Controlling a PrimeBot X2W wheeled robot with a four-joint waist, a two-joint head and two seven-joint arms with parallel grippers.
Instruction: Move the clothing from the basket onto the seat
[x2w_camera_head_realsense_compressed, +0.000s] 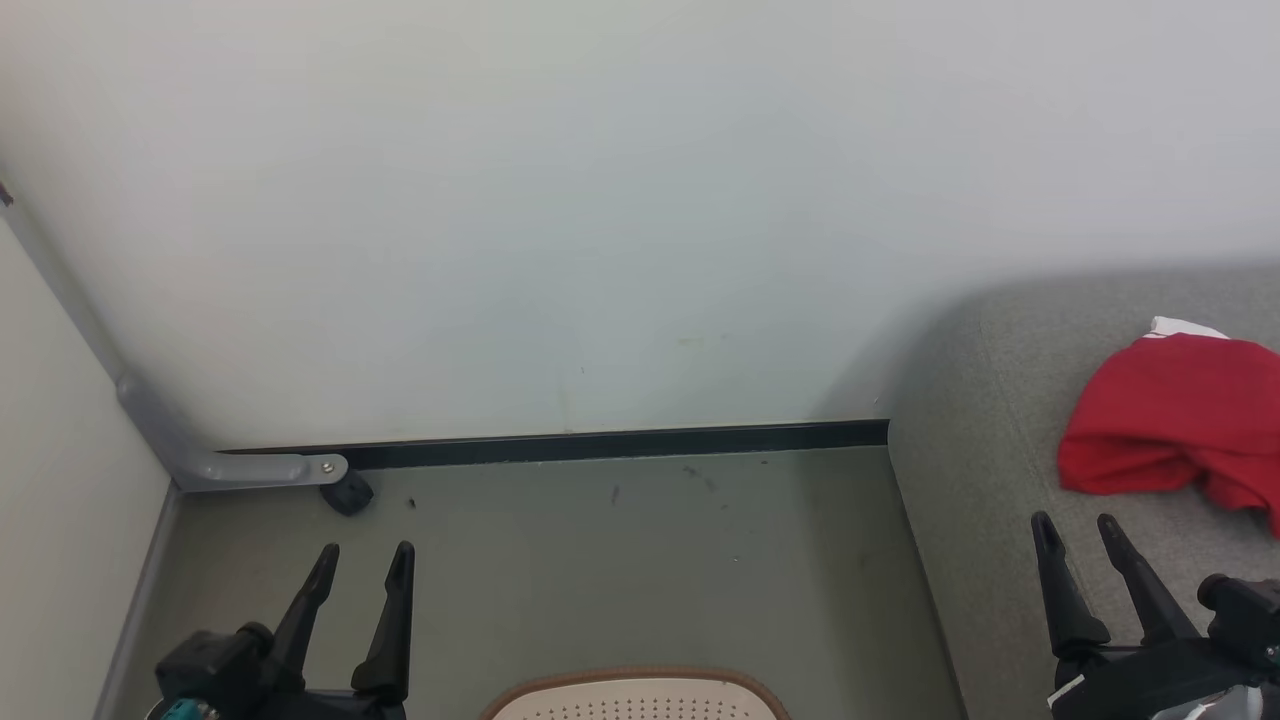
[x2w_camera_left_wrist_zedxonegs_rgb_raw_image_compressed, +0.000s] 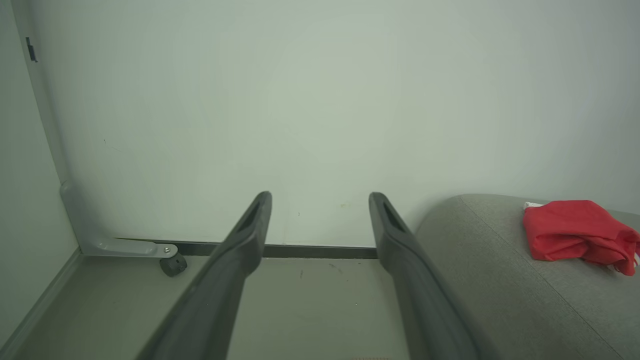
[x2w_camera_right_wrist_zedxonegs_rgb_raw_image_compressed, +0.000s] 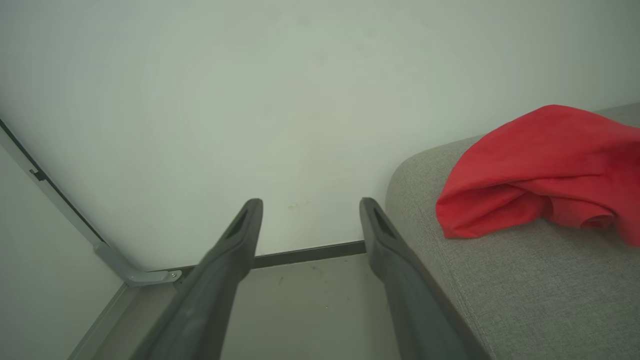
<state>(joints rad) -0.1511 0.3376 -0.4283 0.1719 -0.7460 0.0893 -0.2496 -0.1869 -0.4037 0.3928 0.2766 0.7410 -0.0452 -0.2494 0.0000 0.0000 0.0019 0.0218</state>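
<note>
The clothing (x2w_camera_head_realsense_compressed: 1170, 420) lies bunched on the seat (x2w_camera_head_realsense_compressed: 980, 480) at the right, just beyond our right gripper (x2w_camera_head_realsense_compressed: 1075, 521) — it and our left gripper (x2w_camera_head_realsense_compressed: 367, 550) both gape wide and empty — so a careless swing could drag it off toward the near basket (x2w_camera_head_realsense_compressed: 640, 700), whose inside we cannot see.

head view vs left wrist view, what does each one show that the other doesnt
Head view adds: the basket rim at its bottom edge, and the right gripper, open and empty, by the seat. Left wrist view adds no new thing, just a lower look between the open left gripper fingers. Shared: left gripper, seat, red clothing lying on it, wall, floor, grey bracket.
</note>
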